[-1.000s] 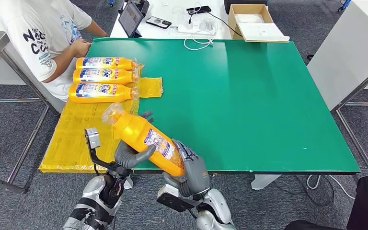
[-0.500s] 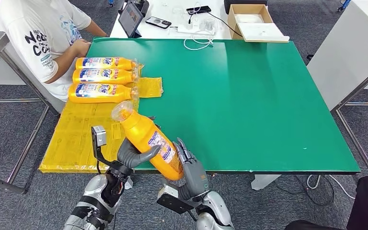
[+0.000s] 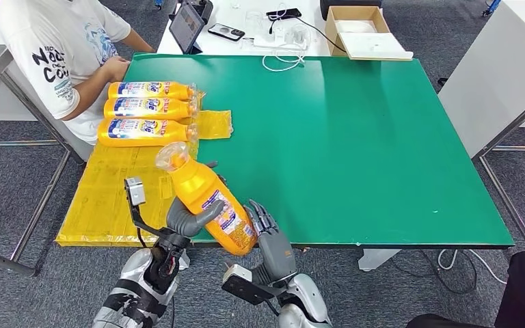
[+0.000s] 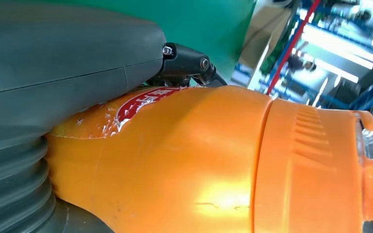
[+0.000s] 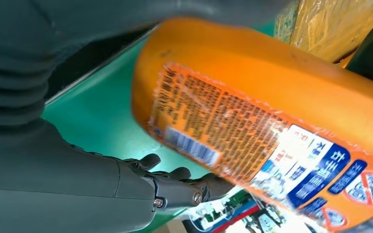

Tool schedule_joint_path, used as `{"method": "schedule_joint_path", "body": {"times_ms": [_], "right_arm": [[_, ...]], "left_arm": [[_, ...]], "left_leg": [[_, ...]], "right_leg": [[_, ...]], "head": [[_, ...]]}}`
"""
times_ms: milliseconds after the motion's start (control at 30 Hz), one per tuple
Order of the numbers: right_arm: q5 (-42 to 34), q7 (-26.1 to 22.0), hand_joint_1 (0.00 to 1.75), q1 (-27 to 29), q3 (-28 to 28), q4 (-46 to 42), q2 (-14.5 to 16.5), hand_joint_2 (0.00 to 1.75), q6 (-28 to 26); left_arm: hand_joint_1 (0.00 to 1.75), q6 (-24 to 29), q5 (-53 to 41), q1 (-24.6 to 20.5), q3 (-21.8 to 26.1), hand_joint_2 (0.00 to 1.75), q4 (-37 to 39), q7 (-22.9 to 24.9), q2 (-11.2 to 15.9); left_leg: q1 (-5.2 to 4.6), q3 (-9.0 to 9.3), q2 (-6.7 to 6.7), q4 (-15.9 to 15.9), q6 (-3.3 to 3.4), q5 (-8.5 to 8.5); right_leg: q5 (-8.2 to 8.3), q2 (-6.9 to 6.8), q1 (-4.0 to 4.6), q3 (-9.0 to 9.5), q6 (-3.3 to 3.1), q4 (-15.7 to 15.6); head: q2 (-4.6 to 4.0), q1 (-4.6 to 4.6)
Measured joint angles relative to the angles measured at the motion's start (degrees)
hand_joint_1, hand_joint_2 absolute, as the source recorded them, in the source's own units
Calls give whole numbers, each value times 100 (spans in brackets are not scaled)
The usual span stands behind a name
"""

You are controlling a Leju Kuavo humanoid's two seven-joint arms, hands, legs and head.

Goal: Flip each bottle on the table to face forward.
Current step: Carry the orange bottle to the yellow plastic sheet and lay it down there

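My left hand (image 3: 188, 219) grips an orange bottle (image 3: 208, 198) around its middle, tilted, cap end up and away from me, above the near edge of the green table (image 3: 355, 137). Its back label with small print faces up. My right hand (image 3: 270, 236) stands just beside the bottle's base with fingers spread, holding nothing. Three orange bottles (image 3: 147, 108) lie side by side at the far left, front labels up. In the left wrist view my hand (image 4: 53, 73) wraps the bottle (image 4: 199, 160). The right wrist view has the label side of the bottle (image 5: 272, 111) beyond my right hand (image 5: 102, 184).
A yellow plastic sheet (image 3: 102, 198) covers the table's left strip under the bottles. A person in a white shirt (image 3: 61, 48) sits at the far left corner. A tablet (image 3: 186, 27), cables and a cardboard box (image 3: 362, 27) lie on the white table behind.
The held bottle has tipped more upright and shifted slightly left. My right hand has slipped off the bottle's base and now stands beside it.
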Motion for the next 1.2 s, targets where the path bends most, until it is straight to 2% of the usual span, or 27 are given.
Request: {"method": "schedule_joint_path", "body": {"times_ms": [300,433,567,700,833,1000,1133,1200], "right_arm": [[-198,-49,0,5,-28,-3,5,0,8],[-393,-120,0,44,-112,-113,10,0,-1],[-623,-345,0,229,-158,-598,20,0,-86],[-936,-646,0,435,-158,-1415,28,0,-392],[-1297,-853,0,534,-145,-2310,29,0,-639],[-1459,-945,0,582,-123,-2909,26,0,-742],[-1661,-1005,0,594,-53,-3207,-9,0,-834],[-1721,-1010,0,595,-21,-3311,-23,0,-853]], "left_arm": [[175,267,-20,-2,125,175,-92,-38,-45],[175,935,-499,-18,170,175,-180,-294,-58],[175,2301,-1660,-138,291,175,-223,-779,-71],[175,3699,-2989,-360,404,175,-193,-1268,-70],[175,5207,-4568,-680,494,175,4,-1492,-15],[175,5788,-5483,-950,574,175,288,-1362,83],[175,6158,-7769,-1239,791,175,791,-884,255],[175,6174,-8357,-1369,885,175,1074,-762,348]], "left_leg": [[0,0,0,0,0,0],[0,0,0,0,0,0],[0,0,0,0,0,1],[0,-2,-1,0,-1,2],[0,-2,-1,0,0,2],[0,-1,-1,0,0,3],[0,0,1,0,-1,4],[1,1,2,0,-1,4]], "right_leg": [[0,0,0,-1,0,0],[0,0,0,-1,0,0],[0,0,0,-2,0,0],[0,0,0,-2,0,1],[1,0,0,-1,0,1],[2,0,0,0,1,1],[2,0,0,0,1,1],[2,2,1,-1,0,2]], "head": [[0,0],[0,0],[0,-1],[0,0],[0,1],[0,1],[0,1],[0,0]]}}
